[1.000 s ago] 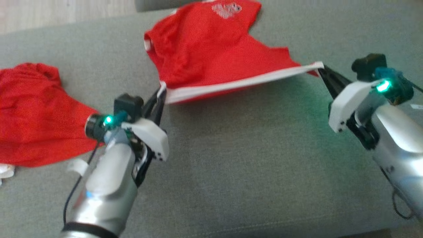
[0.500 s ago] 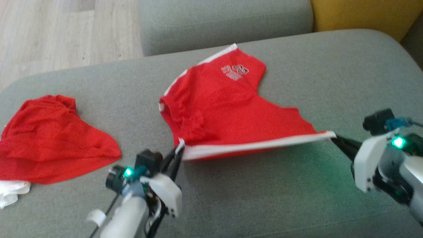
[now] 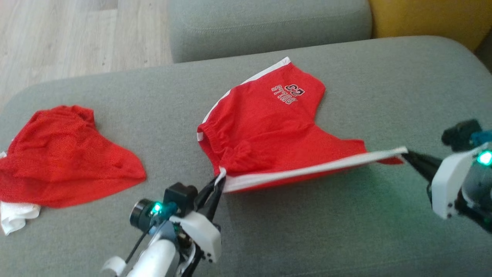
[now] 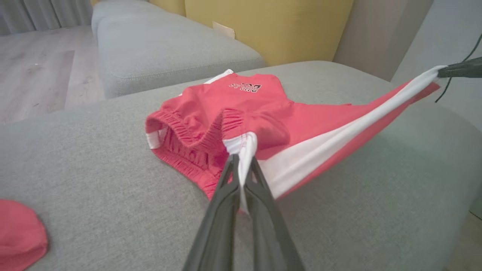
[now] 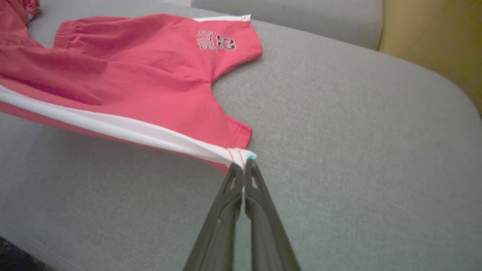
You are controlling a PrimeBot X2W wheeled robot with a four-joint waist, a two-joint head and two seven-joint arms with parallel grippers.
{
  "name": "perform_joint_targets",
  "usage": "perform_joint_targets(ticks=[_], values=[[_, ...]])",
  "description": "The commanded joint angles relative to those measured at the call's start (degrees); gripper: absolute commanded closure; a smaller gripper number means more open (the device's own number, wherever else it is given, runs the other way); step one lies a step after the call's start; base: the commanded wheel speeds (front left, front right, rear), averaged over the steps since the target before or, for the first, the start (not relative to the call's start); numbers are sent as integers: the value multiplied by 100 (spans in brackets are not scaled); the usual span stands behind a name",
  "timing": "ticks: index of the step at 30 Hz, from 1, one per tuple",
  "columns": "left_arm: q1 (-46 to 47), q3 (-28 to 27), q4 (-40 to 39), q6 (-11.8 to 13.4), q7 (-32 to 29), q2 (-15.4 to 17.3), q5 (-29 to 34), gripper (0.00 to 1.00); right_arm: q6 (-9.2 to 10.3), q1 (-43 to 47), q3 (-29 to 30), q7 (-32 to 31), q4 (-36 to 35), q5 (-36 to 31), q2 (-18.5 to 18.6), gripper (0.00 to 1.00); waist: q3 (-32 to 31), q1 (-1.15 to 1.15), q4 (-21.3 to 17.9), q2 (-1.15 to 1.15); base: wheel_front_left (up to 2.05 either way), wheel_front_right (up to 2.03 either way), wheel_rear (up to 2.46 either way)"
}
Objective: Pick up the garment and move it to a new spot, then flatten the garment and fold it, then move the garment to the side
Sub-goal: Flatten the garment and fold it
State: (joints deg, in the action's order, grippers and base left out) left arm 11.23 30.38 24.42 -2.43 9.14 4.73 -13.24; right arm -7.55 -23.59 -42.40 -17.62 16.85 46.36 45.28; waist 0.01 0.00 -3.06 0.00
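The left tool (image 3: 219,181) and right tool (image 3: 406,154) still pinch the shorts (image 3: 269,127) by the white stripe (image 3: 307,170), taut. The other red cloth (image 3: 65,161) (far left) hasn't moved.

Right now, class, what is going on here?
The robot's left hand and right hand each pinch one end of the white side stripe on a pair of red fabric shorts, stretching that edge taut above the grey fabric sofa cushion. The rest of the shorts lies on the cushion. A second crumpled red garment sits apart at the left.
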Motion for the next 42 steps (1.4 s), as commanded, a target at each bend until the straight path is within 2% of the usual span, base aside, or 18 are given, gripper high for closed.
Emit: perform_joint_targets(ticks=[1, 7, 14, 22, 31, 42], values=[[417, -307, -243, 83, -4, 108, -22, 100, 6, -281, 207, -9, -106, -107, 141, 100, 134, 0, 76, 0, 0, 0, 0], [987, -393, -377, 171, -108, 62, -31, 100, 6, -965, 478, -79, -26, -661, -107, 100, 583, 0, 301, 0, 0, 0, 0], [1680, -409, -118, 218, -133, -52, -105, 100, 6, -1847, 440, -99, 326, -1041, -377, 100, 1100, 0, 584, 0, 0, 0, 0], [2700, -307, 647, 255, -39, -151, -215, 100, 6, -3187, -99, -32, 1187, -1382, -663, 100, 1828, 0, 856, 0, 0, 0, 0], [3477, 33, 1279, 270, 75, -182, -480, 100, 6, -4229, -627, 291, 2149, -1453, -941, 100, 2296, 0, 935, 0, 0, 0, 0], [4206, 718, 1567, 556, 111, -184, -1103, 100, 6, -5087, -1112, 759, 3107, -1361, -1300, 100, 2743, 0, 1018, 0, 0, 0, 0]])
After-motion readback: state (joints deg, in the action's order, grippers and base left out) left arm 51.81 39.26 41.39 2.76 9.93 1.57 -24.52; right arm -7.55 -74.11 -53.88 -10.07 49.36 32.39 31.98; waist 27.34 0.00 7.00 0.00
